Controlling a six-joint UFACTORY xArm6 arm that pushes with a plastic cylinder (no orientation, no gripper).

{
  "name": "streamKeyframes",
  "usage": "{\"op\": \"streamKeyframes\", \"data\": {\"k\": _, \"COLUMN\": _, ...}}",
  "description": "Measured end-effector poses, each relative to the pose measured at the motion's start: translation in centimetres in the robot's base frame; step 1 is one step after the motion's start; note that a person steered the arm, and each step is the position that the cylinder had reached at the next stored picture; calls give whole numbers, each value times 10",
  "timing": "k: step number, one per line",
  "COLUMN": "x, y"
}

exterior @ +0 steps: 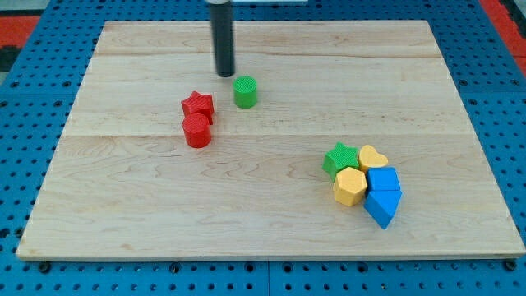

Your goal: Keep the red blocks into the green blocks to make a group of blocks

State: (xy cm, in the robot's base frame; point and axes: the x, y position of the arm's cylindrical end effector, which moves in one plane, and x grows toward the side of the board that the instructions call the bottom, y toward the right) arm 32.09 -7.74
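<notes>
A red star block [198, 104] and a red cylinder block [196, 131] touch each other left of the board's middle, the cylinder just below the star. A green cylinder block [245, 91] stands a little to the right of the red star, apart from it. A green star block [339, 158] sits in a cluster at the lower right. My tip [225, 74] is on the board just above and left of the green cylinder, a short gap away, and above right of the red star.
The green star sits with a yellow heart block [373, 156], a yellow hexagon block [350, 186] and two blue blocks [383, 196] in one cluster. The wooden board [123, 205] lies on a blue pegboard surface.
</notes>
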Motion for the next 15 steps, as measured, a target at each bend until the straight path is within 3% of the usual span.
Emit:
{"op": "streamKeyframes", "data": {"k": 1, "x": 58, "y": 86}}
{"op": "streamKeyframes", "data": {"k": 2, "x": 77, "y": 148}}
{"op": "streamKeyframes", "data": {"k": 3, "x": 101, "y": 173}}
{"op": "streamKeyframes", "data": {"k": 4, "x": 108, "y": 170}}
{"op": "streamKeyframes", "data": {"k": 6, "x": 24, "y": 32}}
{"op": "streamKeyframes", "data": {"k": 7, "x": 26, "y": -25}}
{"op": "streamKeyframes", "data": {"k": 9, "x": 114, "y": 24}}
{"op": "streamKeyframes", "data": {"k": 10, "x": 131, "y": 11}}
{"op": "streamKeyframes", "data": {"k": 11, "x": 128, "y": -43}}
{"op": "streamKeyframes", "data": {"k": 12, "x": 157, "y": -68}}
{"op": "streamKeyframes", "data": {"k": 14, "x": 174, "y": 80}}
{"op": "streamKeyframes", "data": {"k": 15, "x": 150, "y": 52}}
